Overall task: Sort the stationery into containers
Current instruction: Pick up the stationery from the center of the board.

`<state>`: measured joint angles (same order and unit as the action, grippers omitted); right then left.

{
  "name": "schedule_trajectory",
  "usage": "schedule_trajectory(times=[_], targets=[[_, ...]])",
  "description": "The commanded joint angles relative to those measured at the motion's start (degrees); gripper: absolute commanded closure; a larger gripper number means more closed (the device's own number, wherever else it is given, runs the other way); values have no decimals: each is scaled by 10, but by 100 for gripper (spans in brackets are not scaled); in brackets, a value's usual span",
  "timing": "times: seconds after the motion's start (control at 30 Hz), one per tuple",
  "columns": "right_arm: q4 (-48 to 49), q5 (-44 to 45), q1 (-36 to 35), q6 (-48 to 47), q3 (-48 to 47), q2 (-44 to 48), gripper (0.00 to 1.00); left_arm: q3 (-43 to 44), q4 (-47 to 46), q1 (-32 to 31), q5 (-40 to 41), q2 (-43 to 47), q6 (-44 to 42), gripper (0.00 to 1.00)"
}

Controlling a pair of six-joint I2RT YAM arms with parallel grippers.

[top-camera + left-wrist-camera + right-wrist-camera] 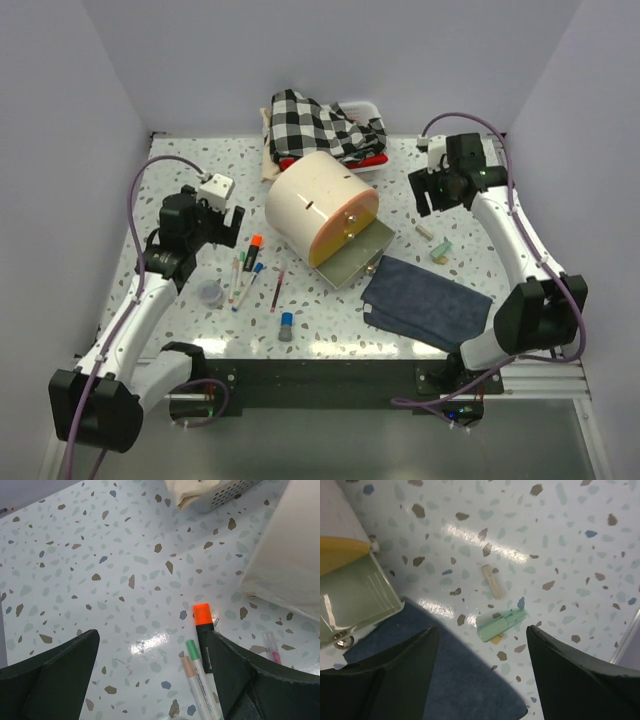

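Stationery lies loose on both sides of the cabinet (318, 200), a cream drum in the middle of the table (240, 165), toward the far edge. One drawer (352, 258) stands pulled out at its lower front, pointing to the near right corner.

My left gripper (228, 226) hangs over the left half of the table, jaws wide and nothing between them. Under it the marker (202, 625) lies with its orange cap toward the far edge and its dark body just beside one finger (260, 680). Two white pens (204, 682), one green-capped and one beige-capped, lie alongside the marker. Closer to the near edge are the red pencil (277, 291), the clear pot (210, 292) and the blue-capped tube (286, 325), each apart from the others.

My right gripper (428, 198) hangs toward the far right corner, jaws spread too, holding nothing. Below it the beige bit (492, 581) and the green bit (501, 624) lie on bare table, near each other but apart, between the drawer and the right edge.

Just beside the drawer's front the blue cloth (425, 300) spreads toward the near edge. At the far edge, behind the cabinet, checked fabric (315, 122) is heaped over a white tray (368, 104).
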<state>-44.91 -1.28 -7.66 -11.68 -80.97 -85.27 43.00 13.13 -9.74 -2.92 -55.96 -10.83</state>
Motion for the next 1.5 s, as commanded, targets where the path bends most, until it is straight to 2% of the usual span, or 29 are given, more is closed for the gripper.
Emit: schedule_trajectory(times=[0.0,0.17,0.3,0.73,0.93,1.0,1.13,1.17,1.23,1.3,1.47], targets=[[-12,-45,-3,-57,13,-33,29,50,-62,28,-5,-35,27,6],[33,-8,2,-105,49,-61,36,73,-78,51,1,-73,41,6],[67,-17,12,-127,75,-94,44,104,-74,58,-2,-107,40,6],[111,-43,41,-184,62,-193,44,183,-57,61,-2,-187,14,6],[120,-45,40,-201,72,-222,50,186,-66,61,7,-200,7,6],[133,-48,40,-206,85,-222,54,187,-66,61,7,-201,5,7],[139,-53,41,-207,88,-224,79,188,-63,61,8,-200,2,7],[134,-55,41,-209,87,-221,90,187,-61,61,6,-198,3,7],[127,-58,40,-222,87,-194,100,181,-67,61,6,-195,2,7],[119,-69,41,-239,93,-131,100,175,-78,61,2,-188,4,7],[56,-209,41,-306,109,2,100,132,-112,61,-19,-169,-2,7]])
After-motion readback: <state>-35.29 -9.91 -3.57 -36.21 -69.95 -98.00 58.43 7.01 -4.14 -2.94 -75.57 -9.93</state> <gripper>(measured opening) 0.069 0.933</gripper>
